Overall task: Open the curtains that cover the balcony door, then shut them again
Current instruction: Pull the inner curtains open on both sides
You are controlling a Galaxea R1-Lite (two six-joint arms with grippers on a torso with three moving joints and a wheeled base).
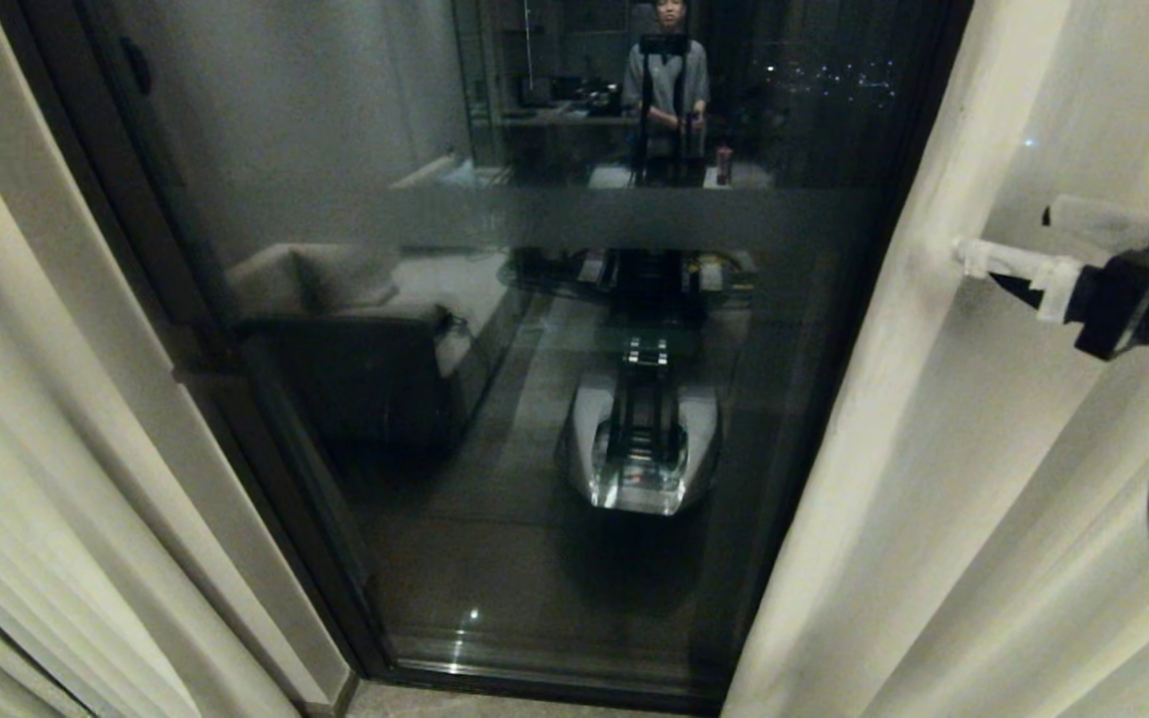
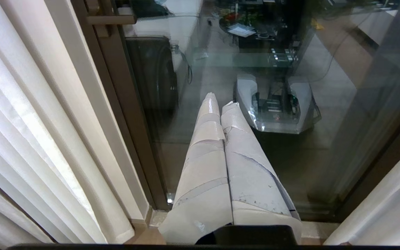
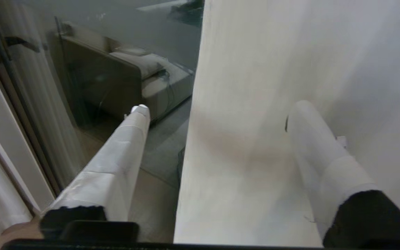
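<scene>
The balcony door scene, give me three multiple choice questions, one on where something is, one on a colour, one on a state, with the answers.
1. Where is the right tool?
A. at the inner edge of the right curtain
B. on the door handle
C. on the floor

2. What colour are the curtains?
A. dark blue
B. cream
C. red

3. How do the curtains stand across the balcony door?
A. fully drawn over the glass
B. parted, glass exposed
C. lying on the floor

Answers:
1 A: in the head view its fingers reach the right panel's edge.
2 B: both panels look off-white.
3 B: the glass, with its frosted band, shows between the panels.
</scene>
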